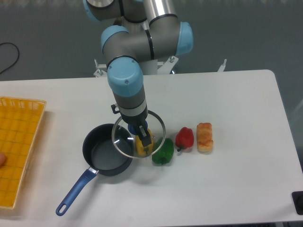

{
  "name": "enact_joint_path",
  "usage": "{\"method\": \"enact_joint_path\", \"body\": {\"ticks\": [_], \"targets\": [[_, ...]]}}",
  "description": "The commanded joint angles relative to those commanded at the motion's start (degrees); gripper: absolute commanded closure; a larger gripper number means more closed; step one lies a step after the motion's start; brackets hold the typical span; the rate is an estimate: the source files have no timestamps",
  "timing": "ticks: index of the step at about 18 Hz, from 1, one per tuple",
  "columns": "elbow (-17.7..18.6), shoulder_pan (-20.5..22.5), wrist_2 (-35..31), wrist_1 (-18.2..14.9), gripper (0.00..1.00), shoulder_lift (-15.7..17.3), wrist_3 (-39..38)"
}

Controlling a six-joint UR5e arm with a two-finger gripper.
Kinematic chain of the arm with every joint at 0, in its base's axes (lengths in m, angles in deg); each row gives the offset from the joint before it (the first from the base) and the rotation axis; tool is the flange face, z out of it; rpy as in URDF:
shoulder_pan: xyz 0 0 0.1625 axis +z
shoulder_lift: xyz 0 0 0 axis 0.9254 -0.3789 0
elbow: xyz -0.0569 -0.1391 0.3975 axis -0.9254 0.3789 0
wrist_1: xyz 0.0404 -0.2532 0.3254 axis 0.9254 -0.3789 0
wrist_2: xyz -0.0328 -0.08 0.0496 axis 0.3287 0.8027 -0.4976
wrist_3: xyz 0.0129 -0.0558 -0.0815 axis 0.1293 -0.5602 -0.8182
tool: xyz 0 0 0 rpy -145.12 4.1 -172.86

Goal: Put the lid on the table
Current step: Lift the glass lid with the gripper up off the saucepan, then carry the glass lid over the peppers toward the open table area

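The round transparent glass lid (128, 137) with a thin silver rim is held up by the gripper (143, 135), tilted, over the right edge of the pot and the vegetables beside it. The gripper's dark fingers are pinched on the small blue knob at the lid's centre, which is mostly hidden by them. The lid is not resting on the large white tabletop (236, 184).

Directly below and to the left sits the dark blue saucepan (108, 152), uncovered, its long blue handle (75, 190) pointing toward the lower left. Seen through and just under the glass is a yellow pepper (142, 147), close against the pan's right side. Touching or just beside it to the right lies a green pepper (163, 153), then a red pepper (184, 138), and next a golden-brown bread-like piece (205, 137). These form a row to the right of the pan, beneath and beyond the lid.

Well apart, at the left edge, lies a yellow-orange mesh tray (19, 151).
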Motion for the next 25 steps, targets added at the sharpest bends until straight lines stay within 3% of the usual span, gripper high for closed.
{"method": "enact_joint_path", "body": {"ticks": [16,25], "targets": [[0.4,5.7,0.5,-0.4,0.53,0.8,8.3],[2.0,11.3,0.7,-0.1,0.53,0.8,17.3]]}}
